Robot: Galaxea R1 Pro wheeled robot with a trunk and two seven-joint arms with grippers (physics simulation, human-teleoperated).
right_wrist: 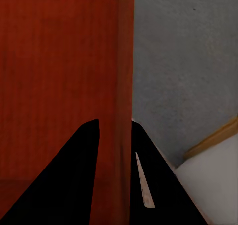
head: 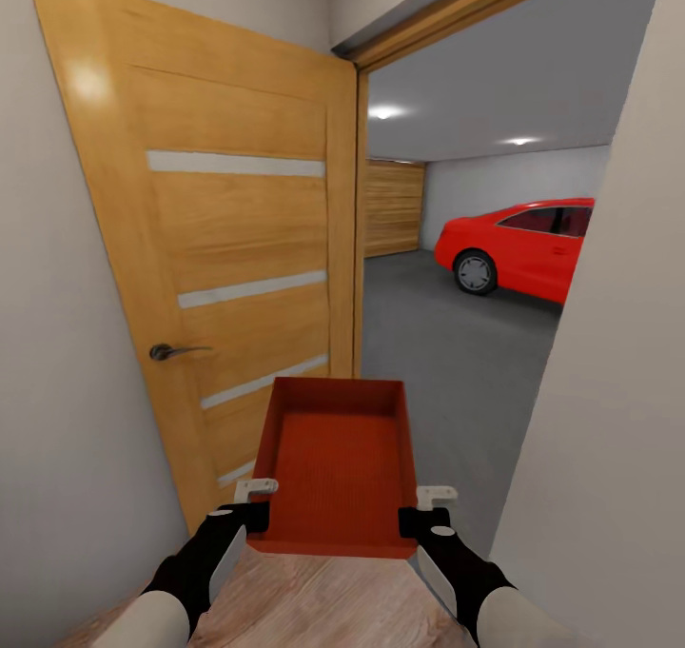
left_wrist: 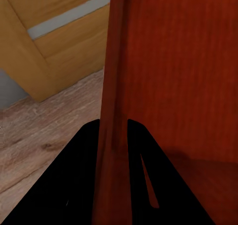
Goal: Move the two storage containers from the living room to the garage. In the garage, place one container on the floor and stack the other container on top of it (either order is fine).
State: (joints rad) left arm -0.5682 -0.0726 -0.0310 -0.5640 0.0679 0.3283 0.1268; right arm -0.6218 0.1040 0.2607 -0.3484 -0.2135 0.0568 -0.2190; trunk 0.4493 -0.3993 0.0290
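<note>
- The garage (head: 457, 343) is lying ahead of both claws through the open doorway, its dark grey floor (head: 447, 382) stretching away beyond the container's far end, with a red car (head: 528, 245) parked well beyond and to the right of the right claw.
- A wooden door (head: 238, 277) is standing open just ahead and to the left of the left claw, and a plain wall (head: 618, 391) is rising close on the outer side of the right claw.
- One storage container (head: 338, 462) is hanging between the two claws, open side up and apparently empty, with its far end reaching toward the threshold.
- The left claw (left_wrist: 115, 136) is pinching the container's left wall, one finger on each face of it.
- The right claw (right_wrist: 115, 136) is clamping the opposite wall in the same way.
- Wood-plank flooring (head: 314, 600) is lying under both claws, so the robot appears to be just short of the garage.
- Judging from this, the carry of one container is nearly through; setting it down on the concrete, then bringing and stacking the second container, all look still to be done.
</note>
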